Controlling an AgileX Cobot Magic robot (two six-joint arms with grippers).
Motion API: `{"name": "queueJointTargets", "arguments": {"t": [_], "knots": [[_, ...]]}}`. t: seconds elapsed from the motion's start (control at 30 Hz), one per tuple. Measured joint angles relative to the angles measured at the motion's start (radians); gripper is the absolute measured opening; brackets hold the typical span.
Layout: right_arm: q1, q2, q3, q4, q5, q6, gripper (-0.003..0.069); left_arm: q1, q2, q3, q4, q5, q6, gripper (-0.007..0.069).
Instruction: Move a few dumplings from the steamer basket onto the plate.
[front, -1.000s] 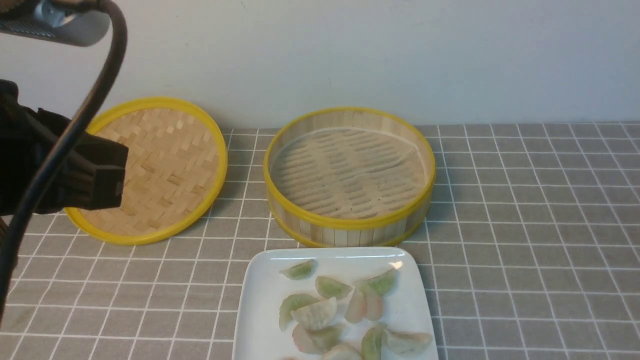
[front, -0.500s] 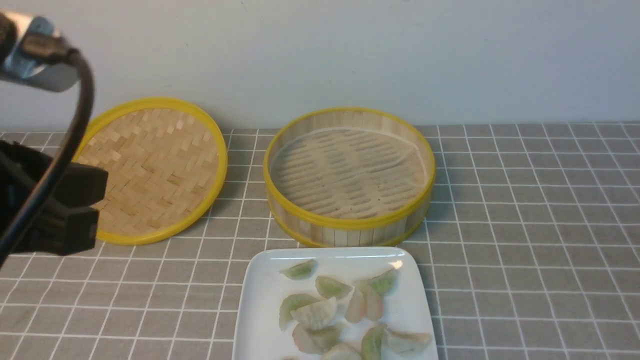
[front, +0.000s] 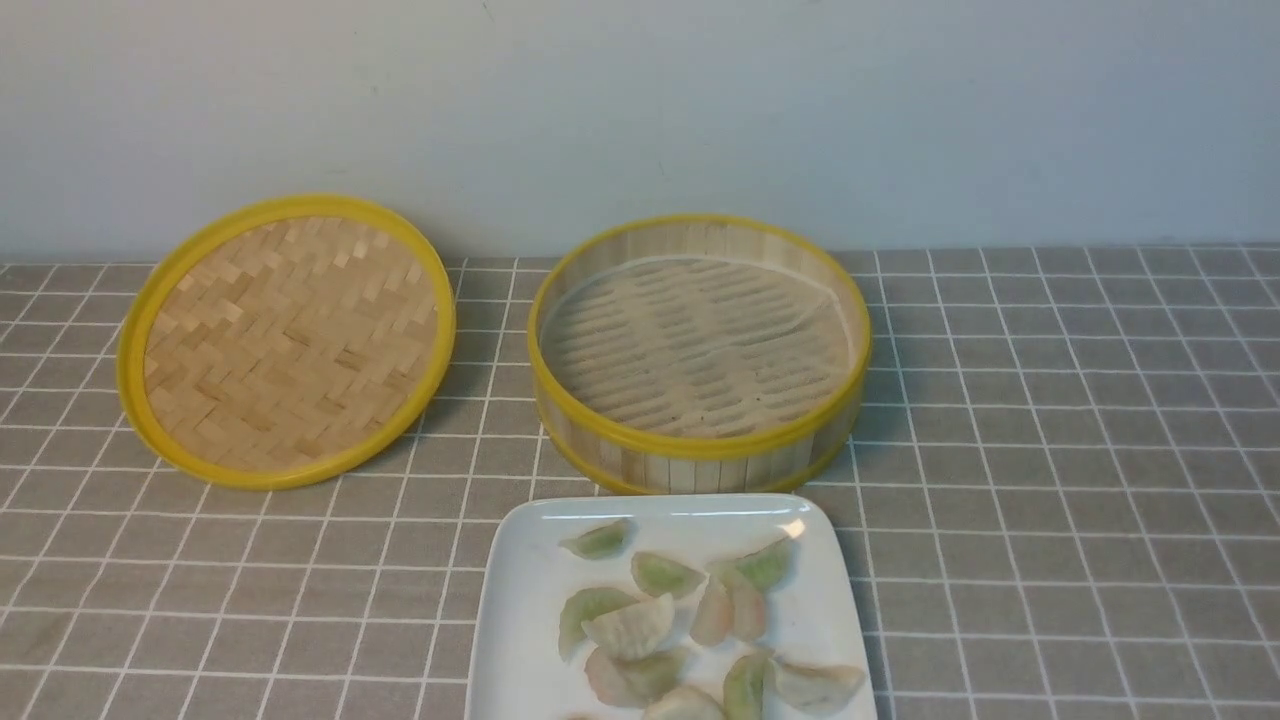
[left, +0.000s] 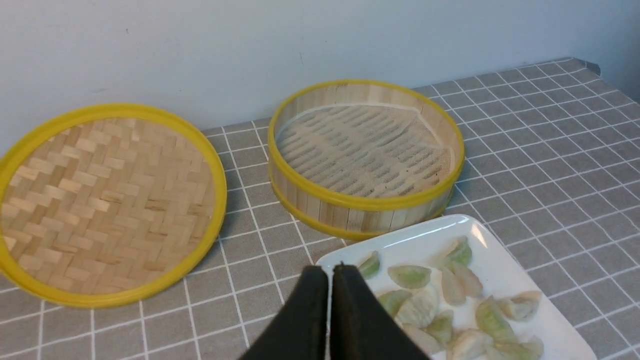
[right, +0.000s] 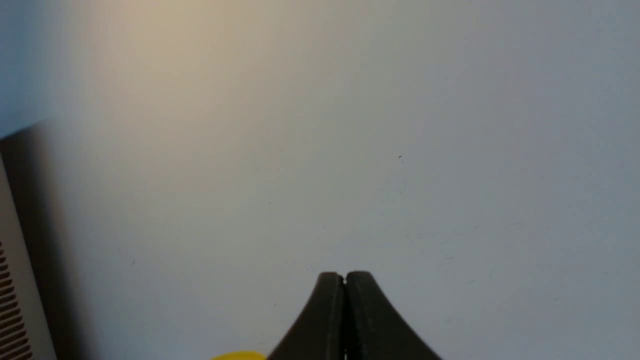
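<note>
The worktop (front: 1050, 480) has a grey cloth with white squares on it. A pale wall (front: 700, 110) stands along its far edge.

The steamer basket (front: 700, 452) sits near the far edge, about in the middle. It has no dumplings inside, only a thin mesh sheet (front: 700, 340) on its slat floor. A flat woven lid (front: 285, 340) with a yellow rim lies to the left of the basket, a little apart from it. Its far side leans up by the wall.

The plate (front: 520, 620) sits at the near edge, just in front of the basket. The dumplings (front: 630, 628) lie on the plate, green, white and pink, some touching or piled on each other.

Nothing stands between the basket and the plate.

The left end effector (left: 330, 272) is clenched shut with nothing in it. It hangs high to the near left of the plate. The right end effector (right: 344, 280) is clenched shut too, holding nothing, and it points at the bare wall.

No words or labels can be seen anywhere.
</note>
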Motion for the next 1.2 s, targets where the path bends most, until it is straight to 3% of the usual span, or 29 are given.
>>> {"name": "queueJointTargets", "arguments": {"t": [0.43,0.63,0.73,0.8,0.97,1.2], "knots": [[0.000,0.000,0.000,0.000,0.000,0.000,-0.0013,0.000,-0.007,0.001,0.011,0.041,0.003,-0.0004],[0.000,0.000,0.000,0.000,0.000,0.000,-0.0013,0.020,-0.044,0.092,0.020,-0.111,0.037,-0.0004],[0.000,0.000,0.000,0.000,0.000,0.000,-0.0013,0.095,-0.113,0.212,-0.020,-0.223,0.089,-0.0004],[0.000,0.000,0.000,0.000,0.000,0.000,-0.0013,0.201,-0.198,0.378,-0.082,-0.354,0.139,-0.0004],[0.000,0.000,0.000,0.000,0.000,0.000,-0.0013,0.375,-0.363,0.655,-0.167,-0.517,0.184,-0.0004],[0.000,0.000,0.001,0.000,-0.003,0.000,-0.0013,0.443,-0.436,0.865,-0.175,-0.550,0.194,-0.0004]]}}
